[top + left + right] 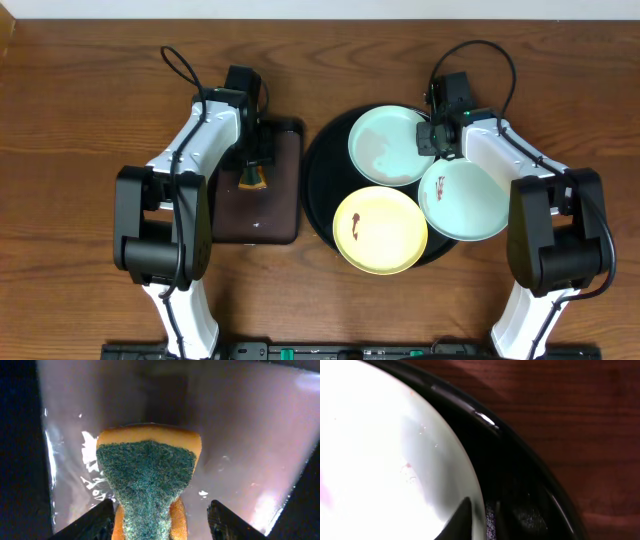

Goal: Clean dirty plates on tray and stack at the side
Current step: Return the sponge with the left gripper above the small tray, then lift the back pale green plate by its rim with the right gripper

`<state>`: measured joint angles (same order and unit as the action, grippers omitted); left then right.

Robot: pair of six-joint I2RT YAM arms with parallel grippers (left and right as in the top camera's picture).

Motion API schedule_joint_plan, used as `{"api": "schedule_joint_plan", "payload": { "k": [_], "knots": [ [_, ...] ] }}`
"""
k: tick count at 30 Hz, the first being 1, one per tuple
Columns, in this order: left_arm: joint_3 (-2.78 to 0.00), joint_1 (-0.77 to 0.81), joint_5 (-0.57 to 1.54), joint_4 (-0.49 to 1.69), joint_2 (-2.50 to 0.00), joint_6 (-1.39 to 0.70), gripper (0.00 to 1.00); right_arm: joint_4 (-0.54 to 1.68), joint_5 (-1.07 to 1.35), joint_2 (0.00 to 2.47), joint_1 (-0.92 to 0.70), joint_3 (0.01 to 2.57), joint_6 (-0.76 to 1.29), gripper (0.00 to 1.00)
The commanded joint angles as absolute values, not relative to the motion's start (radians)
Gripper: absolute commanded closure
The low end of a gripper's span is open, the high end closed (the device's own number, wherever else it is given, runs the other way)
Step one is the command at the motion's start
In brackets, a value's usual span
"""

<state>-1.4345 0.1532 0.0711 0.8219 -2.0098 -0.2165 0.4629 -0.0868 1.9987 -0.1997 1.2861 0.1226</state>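
- Left end effector [160, 522]: open. Its fingers [92, 520] stand either side of the sponge [147, 477], with a clear gap on one side, so there is no pinch.
- Sponge: orange body, green scrub face up, lying on the glossy brown tray [245, 430].
- Right end effector [477, 522]: closing on the rim of a mint plate [385, 460], one finger on top and the other under the edge.
- From overhead you find that end effector where the two mint plates come nearest each other. You cannot tell which one it is closing on.
- Far mint plate [385, 140]: on the black tray [322, 185], toward the far edge of the worktop [80, 100]. It has a brownish smear on its near part.
- Right mint plate [470, 205]: toward the worktop's right edge, its outer side over the tray's rim. It has a dark smear by its left edge.
- Yellow plate [380, 232]: on the tray's side toward the worktop's near edge, with a dark smear left of its middle.
- All three plates crowd together; you cannot tell whether they touch.
- The brown tray lies left of the worktop's centre and the black tray just right of it, with a narrow strip of wood between them.
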Motion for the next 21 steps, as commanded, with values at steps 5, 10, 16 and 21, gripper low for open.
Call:
{"api": "schedule_joint_plan", "payload": {
  "k": [5,10,16,21],
  "knots": [
    [-1.432,0.154,0.059,0.825,-2.014,-0.214,0.31,0.464,-0.101,2.016,-0.191,1.273,0.123,0.78],
    [-1.432,0.154,0.059,0.825,-2.014,-0.214,0.28,0.440,-0.101,2.016,-0.187,1.247,0.123,0.89],
    [-1.432,0.154,0.059,0.824,-2.014,-0.214,0.18,0.420,-0.099,2.016,-0.193,1.245,0.123,0.99],
    [-1.432,0.154,0.059,0.824,-2.014,-0.214,0.18,0.418,-0.101,1.975,-0.202,1.266,0.088,0.99]
  ]
}}
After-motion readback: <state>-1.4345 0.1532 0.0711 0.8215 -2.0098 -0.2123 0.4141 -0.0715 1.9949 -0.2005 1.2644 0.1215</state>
